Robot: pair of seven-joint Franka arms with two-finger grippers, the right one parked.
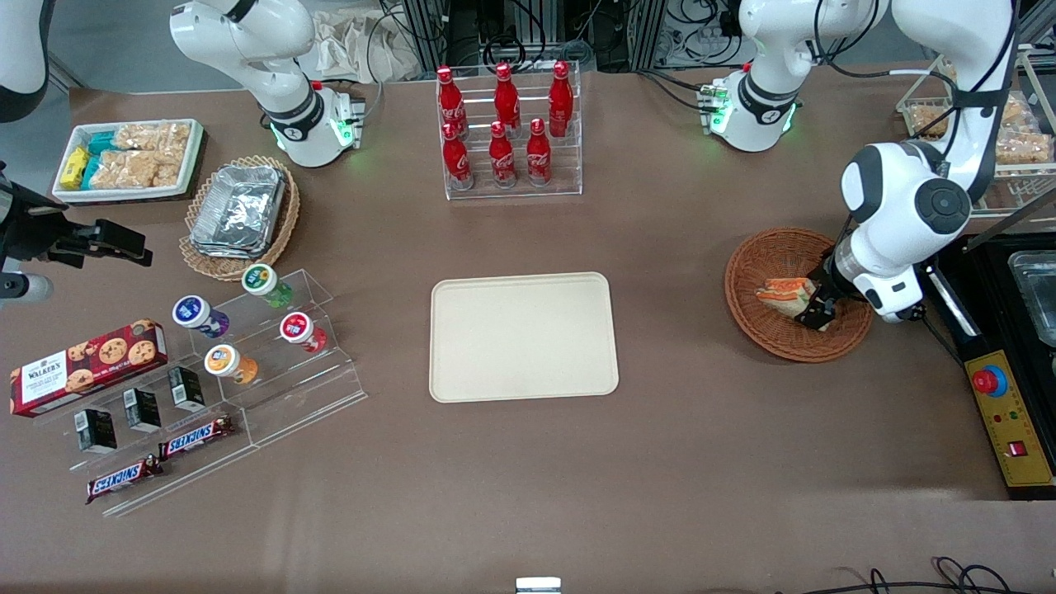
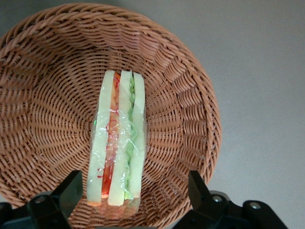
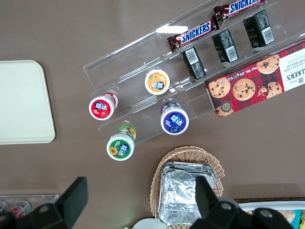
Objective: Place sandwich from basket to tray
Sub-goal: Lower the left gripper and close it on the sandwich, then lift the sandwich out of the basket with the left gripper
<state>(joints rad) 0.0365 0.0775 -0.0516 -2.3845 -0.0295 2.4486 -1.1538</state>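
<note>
Snickers bars (image 1: 161,460) lie closest to the front camera, on the clear steps toward the parked arm's end of the table. You don't need them for this job.

Look at the round brown basket (image 1: 771,334) toward the working arm's end. The sandwich (image 1: 784,291) is lying in it, wrapped in clear film, with red and green filling between pale bread. Your gripper (image 1: 817,309) is still above the basket and the sandwich.

In the wrist view the two black fingers (image 2: 59,195) stand wide apart, one on each side of the sandwich (image 2: 118,148). Neither finger seems to touch the bread. So the claw is spread open and has not squeezed anything yet.

The big cream tray (image 1: 523,336) sits in the middle of the table. From the basket it lies at about nine o'clock in the front view, well apart from it. Nothing is on the tray.

So you are only at the start, I think. Reaching the sandwich is not done yet. What is left is to go down to it, pinch it, lift it out of the basket (image 2: 190,109), carry it over the table, and set it down on the tray.

Squeeze softly when you close. That bread looks squishy and the wrap may be slippery.
</note>
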